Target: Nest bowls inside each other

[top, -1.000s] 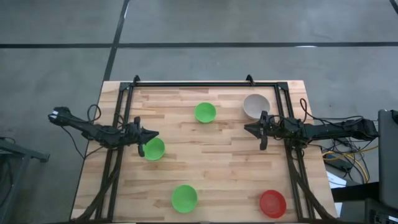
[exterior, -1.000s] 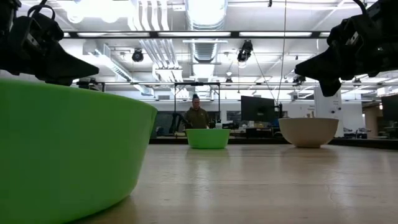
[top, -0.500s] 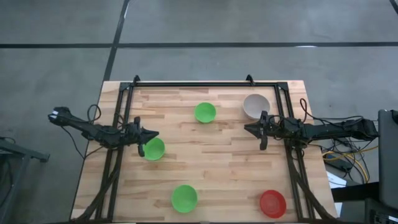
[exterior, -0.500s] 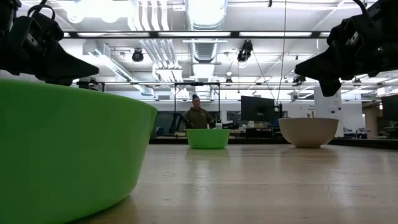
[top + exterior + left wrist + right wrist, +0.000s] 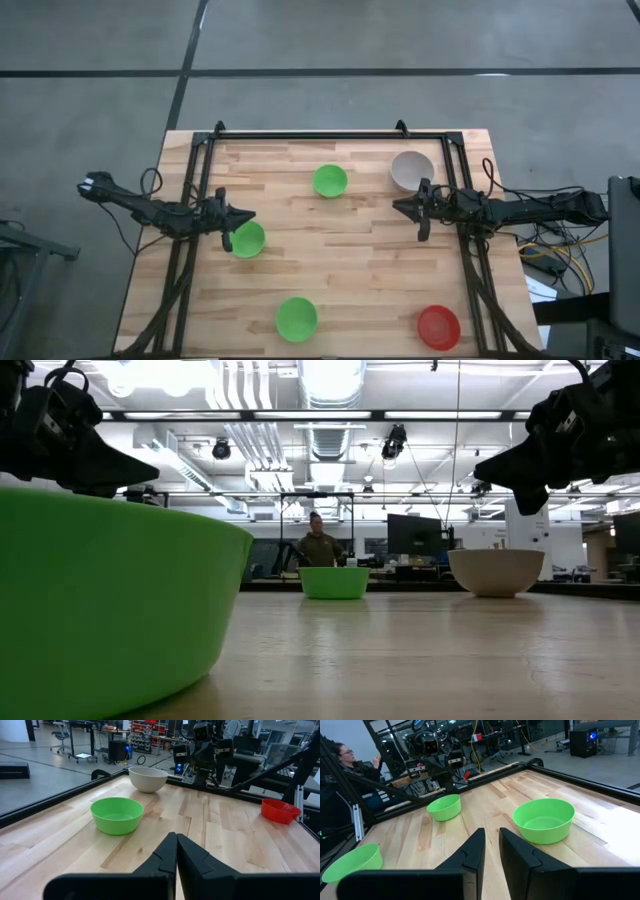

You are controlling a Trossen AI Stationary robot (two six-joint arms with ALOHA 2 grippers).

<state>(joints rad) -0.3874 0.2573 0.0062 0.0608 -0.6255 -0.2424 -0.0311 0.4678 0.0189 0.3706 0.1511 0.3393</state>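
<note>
Nearby, five bowls (image 5: pixel 330 181) lie well apart; left gripper (image 5: pixel 244 217) jaws together, right gripper (image 5: pixel 402 207) jaws slightly apart.

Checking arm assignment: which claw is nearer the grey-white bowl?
Right. The right claw sits just beside the grey-white bowl; the left claw is far across the table, by a green bowl.

Wooden table top (image 5: pixel 220 827) of pale planks, seen past two dark gripper fingers (image 5: pixel 162 860) pressed together with no gap at the left gripper (image 5: pixel 176 852). Beyond the fingertips, a bright green bowl (image 5: pixel 117 814), upright and empty. Farther off, a pale grey-white ribbed bowl (image 5: pixel 148 778) near the table's black edge rail (image 5: pixel 50 800). Well apart to one side, a red bowl (image 5: pixel 281 810) near the far corner. Facing across the table, the other dark robot arm (image 5: pixel 207 752). Behind, a workshop floor with desks and equipment.
</note>
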